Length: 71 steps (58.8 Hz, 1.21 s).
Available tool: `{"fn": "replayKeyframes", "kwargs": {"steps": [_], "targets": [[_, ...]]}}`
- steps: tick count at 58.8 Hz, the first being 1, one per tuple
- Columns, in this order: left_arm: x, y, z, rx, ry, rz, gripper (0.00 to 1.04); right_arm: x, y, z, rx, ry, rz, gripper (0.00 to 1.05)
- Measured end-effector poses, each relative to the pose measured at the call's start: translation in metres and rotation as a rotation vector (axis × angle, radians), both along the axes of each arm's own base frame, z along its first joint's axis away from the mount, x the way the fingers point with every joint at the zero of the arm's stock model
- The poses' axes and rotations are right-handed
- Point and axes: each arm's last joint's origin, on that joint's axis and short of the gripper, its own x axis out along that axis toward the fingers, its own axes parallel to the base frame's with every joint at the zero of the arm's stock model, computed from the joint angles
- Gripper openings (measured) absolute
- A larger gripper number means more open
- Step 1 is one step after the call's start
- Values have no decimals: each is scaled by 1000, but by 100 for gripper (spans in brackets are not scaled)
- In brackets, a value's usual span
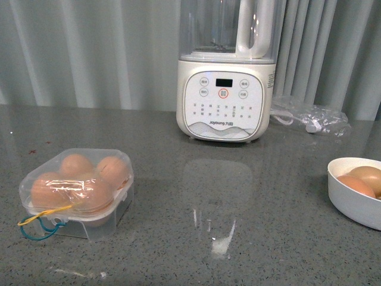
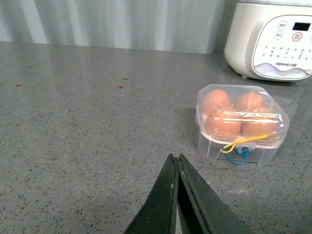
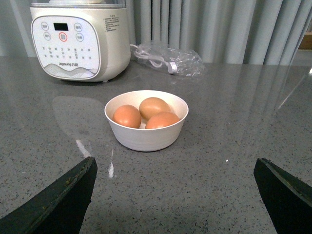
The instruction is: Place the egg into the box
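Observation:
The clear plastic box [image 1: 77, 190] sits on the grey counter at the front left, lid closed over several brown eggs, yellow and teal cords at its front corner. It also shows in the left wrist view [image 2: 241, 124]. My left gripper [image 2: 176, 158] is shut and empty, short of the box and apart from it. A white bowl [image 3: 146, 134] holds three brown eggs. The bowl shows at the right edge of the front view [image 1: 351, 199]. My right gripper [image 3: 175, 168] is wide open, empty, in front of the bowl.
A white blender base [image 1: 225, 95] with a clear jug stands at the back centre. A crumpled clear bag with a cord [image 1: 309, 116] lies to its right. Grey curtains hang behind the counter.

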Motion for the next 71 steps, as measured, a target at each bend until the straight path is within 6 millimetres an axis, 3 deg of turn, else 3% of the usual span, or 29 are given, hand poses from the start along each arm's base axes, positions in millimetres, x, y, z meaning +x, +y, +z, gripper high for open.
{"fn": "replayKeyframes", "kwargs": {"steps": [16, 37, 71], "targets": [[-13, 0, -3, 0, 5, 0, 4, 0, 0, 0, 0, 0, 0, 98], [-13, 0, -3, 0, 7, 0, 4, 0, 0, 0, 0, 0, 0, 98], [-13, 0, -3, 0, 7, 0, 99, 0, 0, 0, 0, 0, 0, 98]]}}
